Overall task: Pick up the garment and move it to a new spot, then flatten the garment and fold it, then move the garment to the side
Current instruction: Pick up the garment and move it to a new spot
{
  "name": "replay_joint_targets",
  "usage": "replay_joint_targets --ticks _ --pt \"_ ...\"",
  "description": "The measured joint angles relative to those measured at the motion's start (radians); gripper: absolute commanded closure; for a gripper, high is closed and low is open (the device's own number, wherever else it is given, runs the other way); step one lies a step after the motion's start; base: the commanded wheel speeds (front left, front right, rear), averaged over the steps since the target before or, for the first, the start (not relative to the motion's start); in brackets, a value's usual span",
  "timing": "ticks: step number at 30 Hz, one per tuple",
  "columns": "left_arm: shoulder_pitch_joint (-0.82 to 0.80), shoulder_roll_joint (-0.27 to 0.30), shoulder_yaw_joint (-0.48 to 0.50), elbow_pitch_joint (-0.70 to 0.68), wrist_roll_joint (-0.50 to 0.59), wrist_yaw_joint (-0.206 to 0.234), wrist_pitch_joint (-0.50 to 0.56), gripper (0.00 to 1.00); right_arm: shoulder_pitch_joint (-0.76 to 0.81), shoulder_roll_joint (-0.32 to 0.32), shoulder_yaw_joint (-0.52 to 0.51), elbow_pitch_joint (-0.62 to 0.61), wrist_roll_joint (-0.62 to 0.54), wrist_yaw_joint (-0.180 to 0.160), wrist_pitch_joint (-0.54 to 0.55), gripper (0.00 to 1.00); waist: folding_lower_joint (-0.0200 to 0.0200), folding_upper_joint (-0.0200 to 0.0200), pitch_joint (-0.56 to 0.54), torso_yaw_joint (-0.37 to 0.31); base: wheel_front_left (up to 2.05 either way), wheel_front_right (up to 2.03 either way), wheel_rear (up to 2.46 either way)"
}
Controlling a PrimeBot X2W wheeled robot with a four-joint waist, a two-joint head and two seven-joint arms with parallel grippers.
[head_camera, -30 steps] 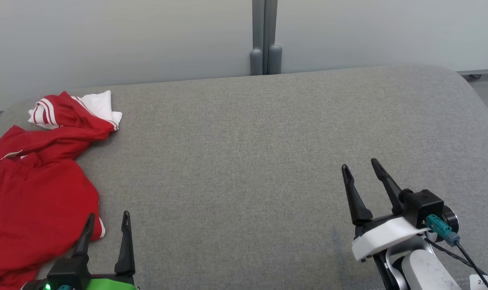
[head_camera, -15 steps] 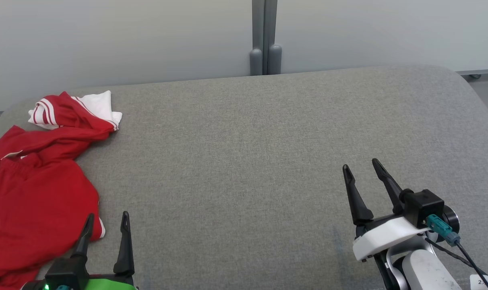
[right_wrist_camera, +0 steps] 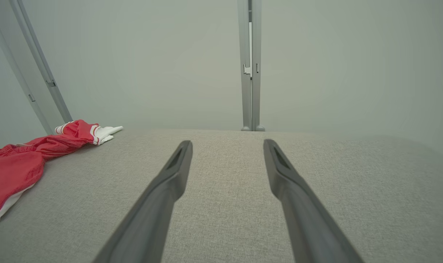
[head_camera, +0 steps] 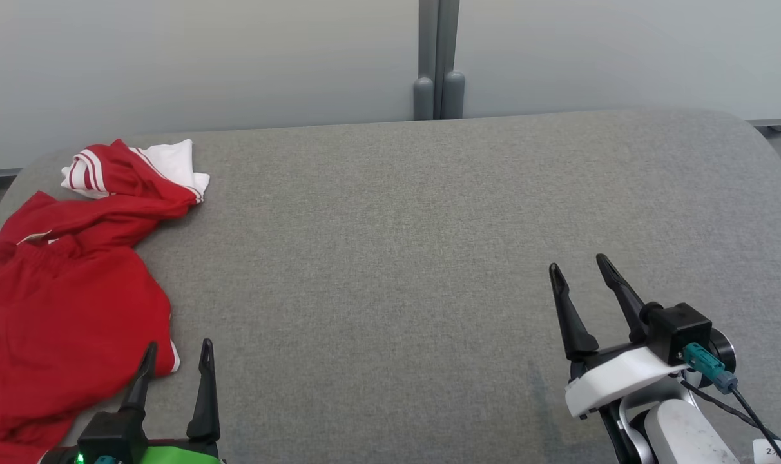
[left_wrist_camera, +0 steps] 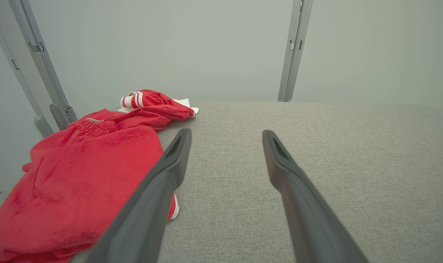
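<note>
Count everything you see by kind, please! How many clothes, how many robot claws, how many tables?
Red and white garment: 1
Grippers, both open: 2 (left gripper, right gripper)
Grey table: 1
Total: 4

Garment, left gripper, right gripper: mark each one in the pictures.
garment point(head_camera: 62, 322): head view, on its broad red middle.
left gripper point(head_camera: 178, 347): head view, midway between its fingertips.
right gripper point(head_camera: 577, 263): head view, midway between its fingertips.
</note>
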Motion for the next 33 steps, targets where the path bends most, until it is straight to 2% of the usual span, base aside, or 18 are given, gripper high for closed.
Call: replay_joint_targets --ticks 10,20,21,26,33 --pt "-0.003 0.0 -0.003 0.004 0.0 0.002 0.0 0.0 0.0 0.001 0.002 -0.001 0.0 0.011 0.0 0.0 0.0 0.0 0.002 0.08 0.0 0.0 0.0" --pt "-0.003 -0.001 0.018 -0.002 0.0 0.021 0.0 0.0 0.0 0.001 0.03 0.01 -0.001 0.039 0.0 0.0 0.0 0.0 -0.003 0.187 0.0 0.0 0.0" --pt "-0.002 -0.001 0.02 -0.004 0.0 0.028 0.0 0.0 0.0 0.002 0.037 0.015 -0.001 0.048 0.0 0.0 0.0 0.0 -0.005 0.212 0.0 0.0 0.0" --pt "0.0 -0.001 0.022 -0.005 0.0 0.029 0.0 0.0 0.0 0.002 0.044 0.025 -0.001 0.051 0.0 0.0 0.0 0.0 -0.01 0.277 0.0 0.0 0.0" --pt "0.0 -0.001 -0.011 0.004 0.003 0.018 0.0 0.0 0.0 0.005 0.02 0.023 -0.001 0.046 0.0 0.0 0.0 0.0 -0.019 0.371 0.0 0.0 0.0"
